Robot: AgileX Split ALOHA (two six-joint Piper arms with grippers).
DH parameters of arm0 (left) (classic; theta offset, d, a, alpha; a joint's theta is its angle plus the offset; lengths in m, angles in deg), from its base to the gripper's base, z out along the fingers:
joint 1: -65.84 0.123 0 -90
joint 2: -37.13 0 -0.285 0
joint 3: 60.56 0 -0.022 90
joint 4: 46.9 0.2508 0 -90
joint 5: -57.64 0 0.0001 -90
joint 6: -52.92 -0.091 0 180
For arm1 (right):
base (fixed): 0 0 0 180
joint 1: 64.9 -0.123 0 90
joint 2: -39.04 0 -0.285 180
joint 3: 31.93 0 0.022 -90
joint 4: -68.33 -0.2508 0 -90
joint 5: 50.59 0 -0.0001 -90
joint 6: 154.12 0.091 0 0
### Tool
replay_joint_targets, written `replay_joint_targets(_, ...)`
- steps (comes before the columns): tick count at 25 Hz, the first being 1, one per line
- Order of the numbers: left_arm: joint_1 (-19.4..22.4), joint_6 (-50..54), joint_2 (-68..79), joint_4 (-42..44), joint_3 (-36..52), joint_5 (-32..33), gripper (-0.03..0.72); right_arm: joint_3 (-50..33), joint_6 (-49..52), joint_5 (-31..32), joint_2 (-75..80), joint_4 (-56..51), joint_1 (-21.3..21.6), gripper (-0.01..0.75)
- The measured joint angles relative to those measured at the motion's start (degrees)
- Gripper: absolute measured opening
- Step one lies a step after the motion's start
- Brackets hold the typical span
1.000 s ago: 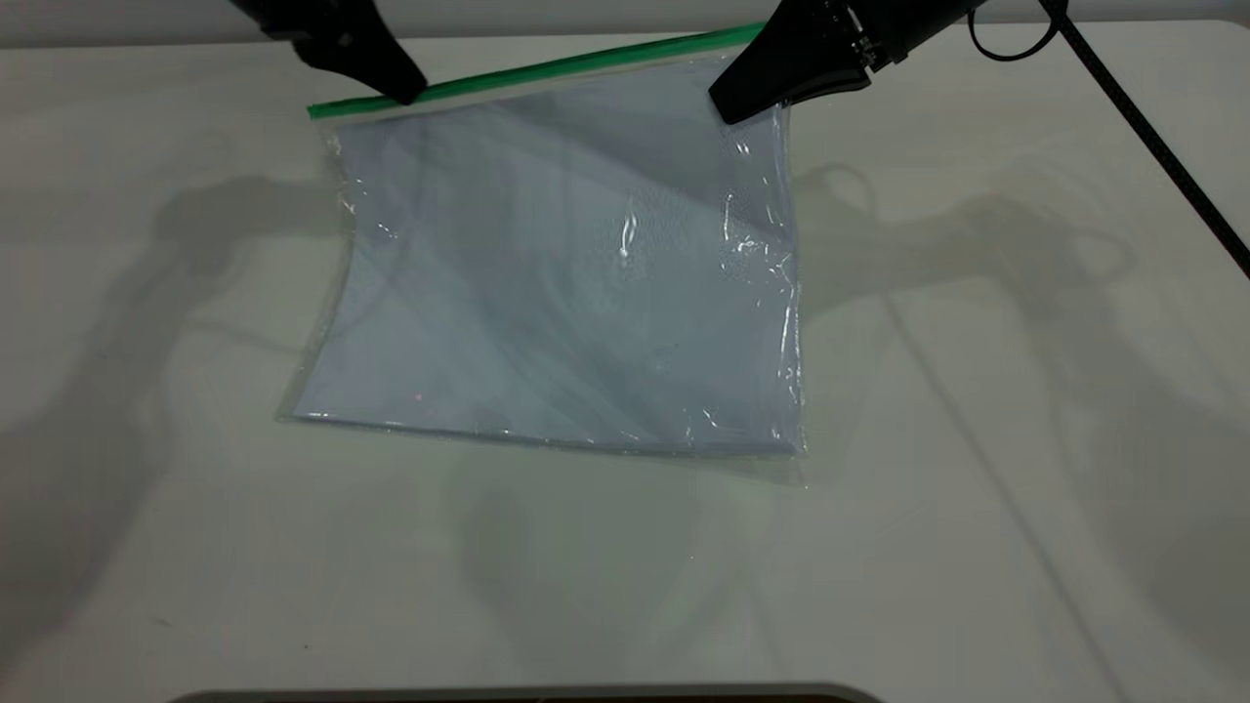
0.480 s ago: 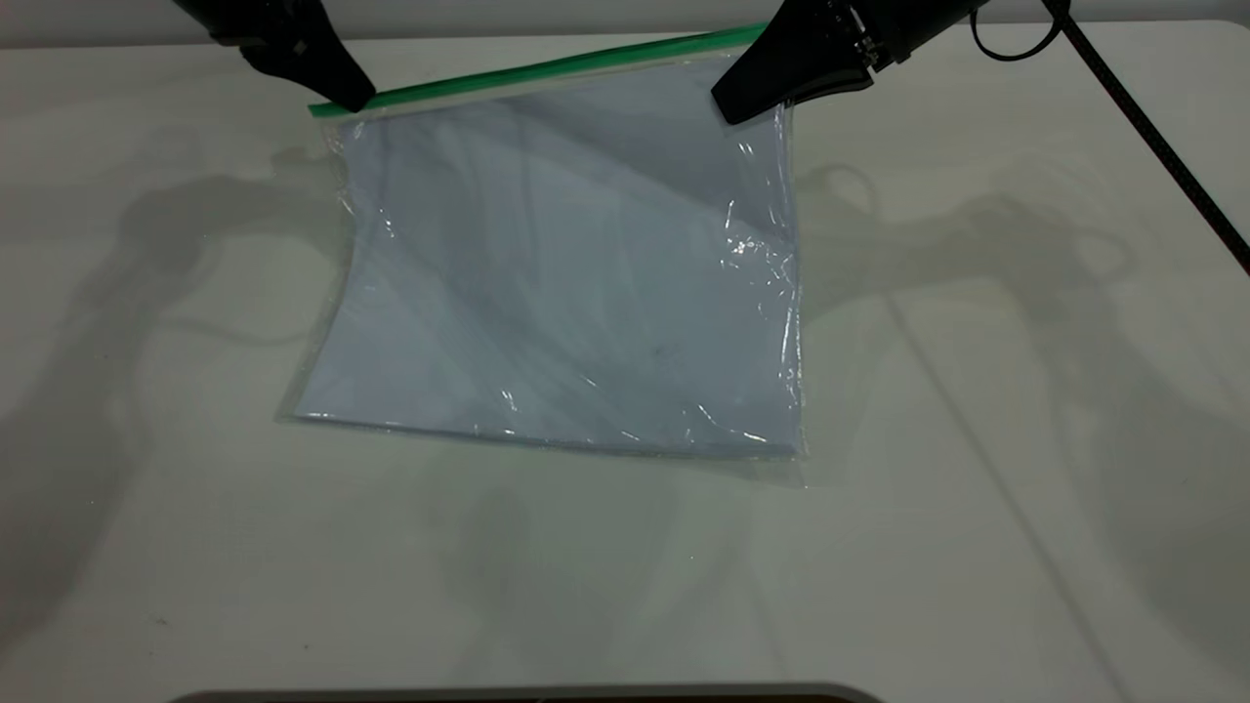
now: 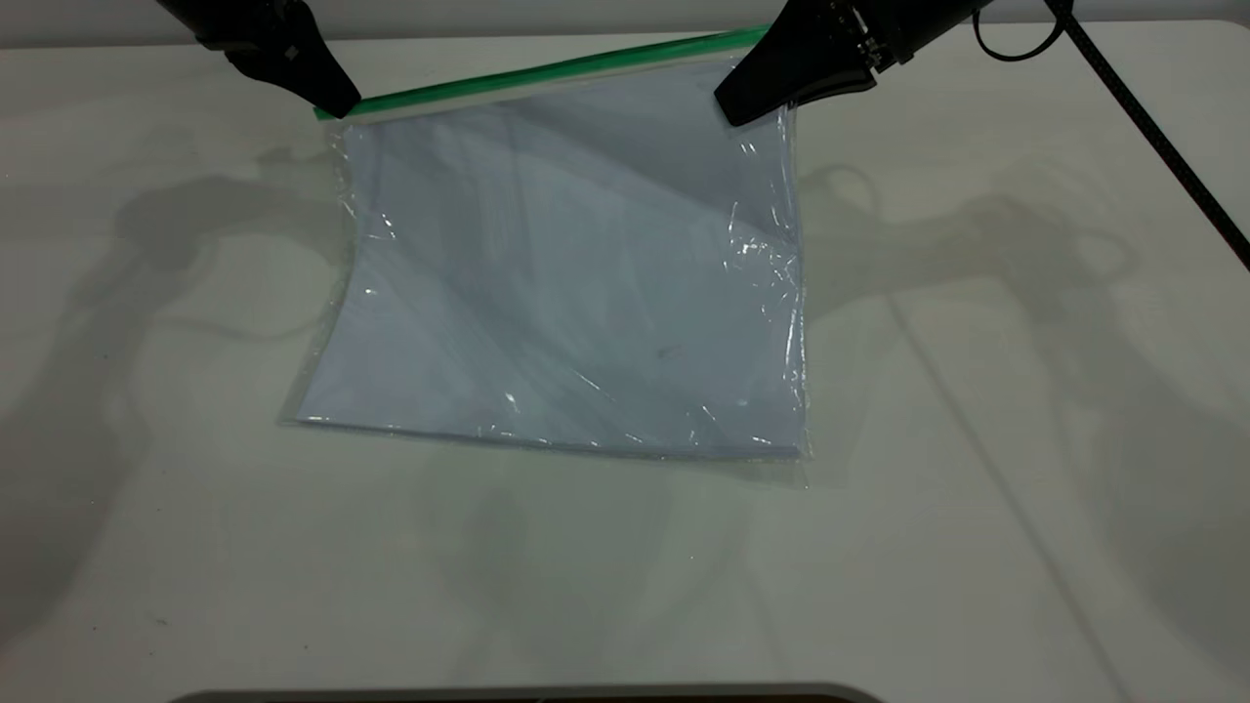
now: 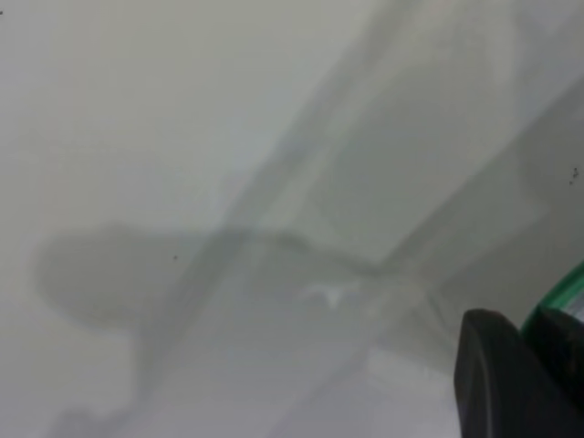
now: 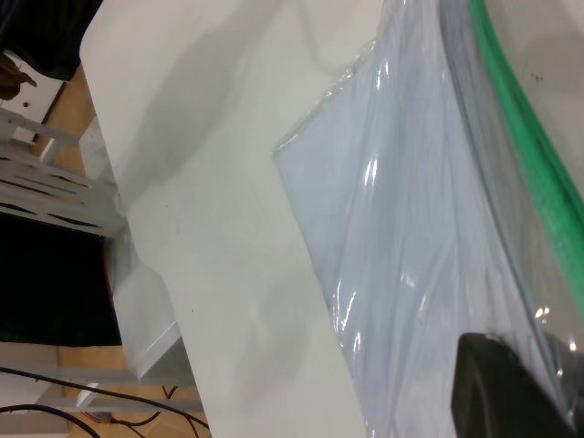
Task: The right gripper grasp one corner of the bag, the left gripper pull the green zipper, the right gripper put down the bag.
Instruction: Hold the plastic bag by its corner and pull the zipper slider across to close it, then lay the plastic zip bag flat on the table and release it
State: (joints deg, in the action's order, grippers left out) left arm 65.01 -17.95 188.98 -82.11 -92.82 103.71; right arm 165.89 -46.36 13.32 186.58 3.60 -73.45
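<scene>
The bag (image 3: 566,273) is a clear pouch with white sheets inside, near edge resting on the table. The green zipper (image 3: 547,73) runs along its far edge. My right gripper (image 3: 734,112) is shut on the bag's far right corner (image 3: 757,44); in the right wrist view the plastic (image 5: 401,210) and green strip (image 5: 525,155) run into the gripper (image 5: 547,383). My left gripper (image 3: 340,105) is shut at the strip's left end; the left wrist view shows green (image 4: 564,294) between its fingers (image 4: 497,374). The slider tab itself is hidden.
The white table (image 3: 977,439) extends on all sides of the bag. The right arm's black cable (image 3: 1152,137) crosses the far right. A dark rim (image 3: 527,695) lies at the near edge. A white rack (image 5: 55,182) stands beyond the table's edge.
My left gripper has slid left along the green strip to its left end. The right gripper has held still on the corner, and the bag has shifted slightly.
</scene>
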Motion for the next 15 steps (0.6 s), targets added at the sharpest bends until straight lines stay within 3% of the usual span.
replay_joint_targets(7,0.1,1.59,-0.49,-1.33,0.0,-0.47,0.144,0.0,-0.51,0.06,-0.01,0.53,0.06,0.034)
replay_joint_targets(15,0.68,2.95,-7.72,-15.15,0.0,2.81,0.477,0.0,-0.64,-6.87,-0.06,3.78,0.06,0.049)
